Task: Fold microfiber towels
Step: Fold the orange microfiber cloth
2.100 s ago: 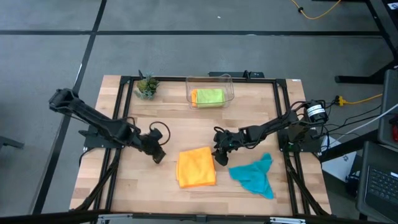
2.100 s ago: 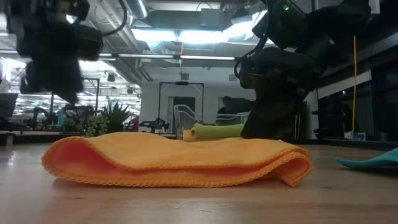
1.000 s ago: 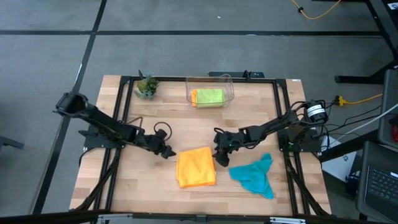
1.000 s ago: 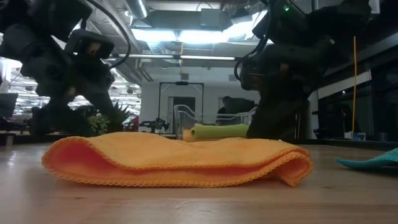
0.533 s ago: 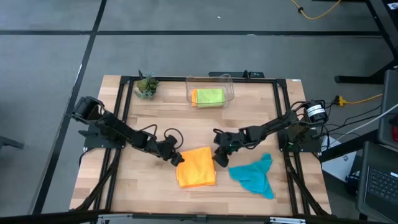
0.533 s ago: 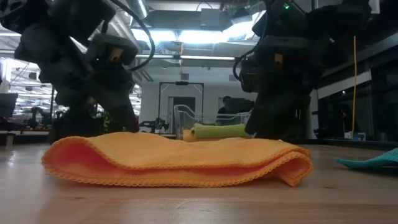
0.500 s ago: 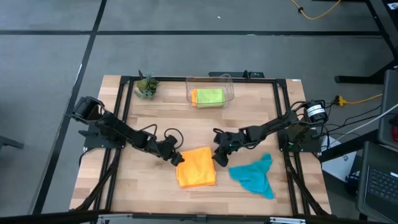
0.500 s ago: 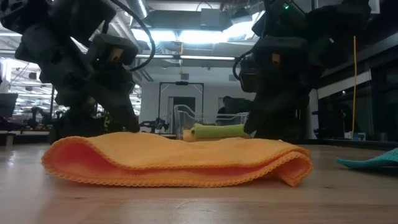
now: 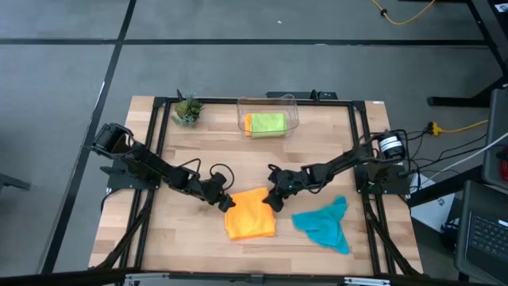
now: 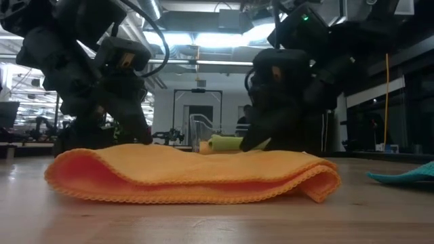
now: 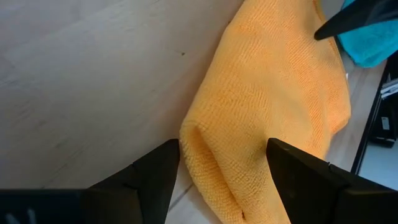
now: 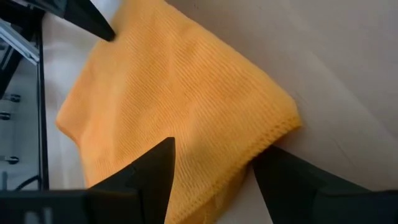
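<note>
An orange towel (image 9: 251,214) lies folded in two on the table's near middle, its fold toward the near-left (image 10: 61,177). My left gripper (image 9: 225,202) is open and low at the towel's far-left corner (image 11: 193,134), one finger on each side. My right gripper (image 9: 271,200) is open at the far-right corner (image 12: 289,121), its fingers straddling the edge there. A teal towel (image 9: 324,225) lies crumpled to the right of the orange one. A lime green towel (image 9: 267,123) rests inside the clear bin (image 9: 292,103) at the far edge. My left gripper slants down from the table's left, and its fingers (image 11: 155,171) stand astride the orange towel's far-left corner; whether they touch the cloth I cannot tell. My right gripper slants down from the right, its fingers (image 12: 280,171) astride the far-right corner's edge (image 12: 236,177); touch cannot be told.
A small potted plant (image 9: 187,110) stands at the far left of the table. Black frame rails (image 9: 155,143) run along the left and right sides. Bare wood lies between the bin and the orange towel.
My left gripper has moved toward the table's right and down, reaching the orange towel's far-left corner, then held still. My right gripper has shifted a little toward the left and tipped lower over the far-right corner. The towel has stayed in place.
</note>
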Action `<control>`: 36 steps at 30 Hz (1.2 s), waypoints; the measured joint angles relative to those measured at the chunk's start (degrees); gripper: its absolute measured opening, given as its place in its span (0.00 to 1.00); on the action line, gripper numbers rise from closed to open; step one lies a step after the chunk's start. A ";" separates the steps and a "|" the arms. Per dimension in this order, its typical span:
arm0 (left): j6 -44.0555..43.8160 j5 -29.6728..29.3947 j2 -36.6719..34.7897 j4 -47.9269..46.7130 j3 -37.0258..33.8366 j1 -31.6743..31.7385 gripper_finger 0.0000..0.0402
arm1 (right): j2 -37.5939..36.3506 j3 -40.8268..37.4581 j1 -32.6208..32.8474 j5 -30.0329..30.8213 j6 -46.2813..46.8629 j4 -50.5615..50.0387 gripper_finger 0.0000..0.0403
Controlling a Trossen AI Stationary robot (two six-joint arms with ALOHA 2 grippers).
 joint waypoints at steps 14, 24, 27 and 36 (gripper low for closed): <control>0.53 -0.70 0.24 -0.36 -0.07 -0.69 0.58 | 6.29 6.47 -0.42 -0.15 -4.57 0.30 0.53; 1.75 6.97 0.59 -1.27 -0.04 -1.95 0.54 | 6.36 6.40 -0.42 -0.11 -5.10 -0.25 0.53; 2.77 10.47 0.61 -1.35 -0.04 -1.57 0.54 | 6.38 6.38 -0.42 -0.11 -5.12 -0.33 0.53; 5.13 12.96 0.63 -2.54 0.00 -0.26 0.54 | 6.45 6.38 -0.52 -2.13 -6.72 -0.29 0.53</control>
